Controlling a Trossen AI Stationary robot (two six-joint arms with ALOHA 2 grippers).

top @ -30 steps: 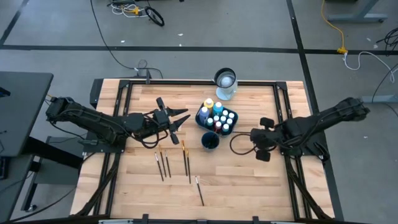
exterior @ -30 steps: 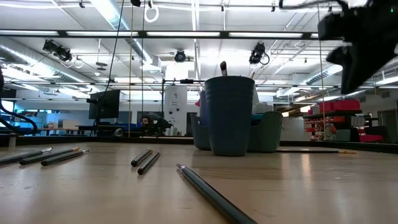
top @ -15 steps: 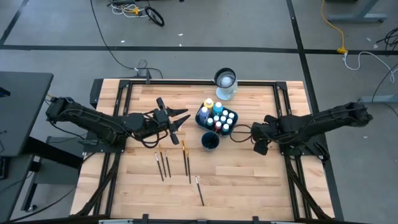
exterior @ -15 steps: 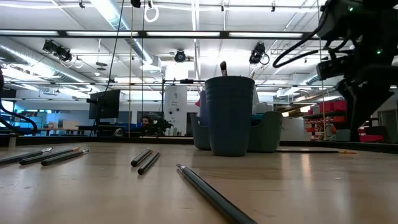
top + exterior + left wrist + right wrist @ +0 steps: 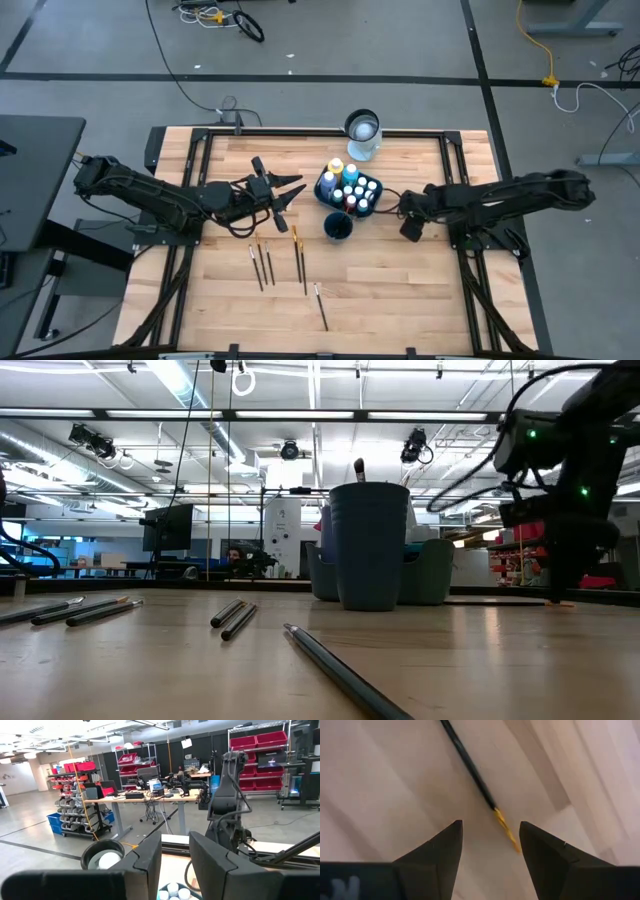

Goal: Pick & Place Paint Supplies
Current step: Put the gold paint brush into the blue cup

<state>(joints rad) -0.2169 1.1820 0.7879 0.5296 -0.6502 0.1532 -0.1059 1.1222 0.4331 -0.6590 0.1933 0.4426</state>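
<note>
Right hand point(image 5: 404, 222) shifted left toward the bottle caddy point(image 5: 349, 190), fingers point(image 5: 440, 855) apart and empty above a dark-handled brush point(image 5: 470, 765) on the bench point(image 5: 400, 290), left hand point(image 5: 283, 192) open, hovering left of the caddy, further brushes point(image 5: 265, 262) lying near.

right gripper point(image 5: 402, 214) low, fingers apart, left gripper point(image 5: 290, 192) parted, level

Robotics lab or workshop, large open hall. Grey concrete floor point(image 5: 90, 60) marked with dark tape lines; loose cables point(image 5: 545, 45) trailed across it. Ceiling of strip lights point(image 5: 190, 380) and exposed ducting. Metal shelving point(image 5: 257, 747) stocked with red bins; workbench point(image 5: 150, 795) crowded with electronics and monitors. Wooden worktop point(image 5: 380, 290) framed by black rails, two arms mounted at its side edges.
</note>
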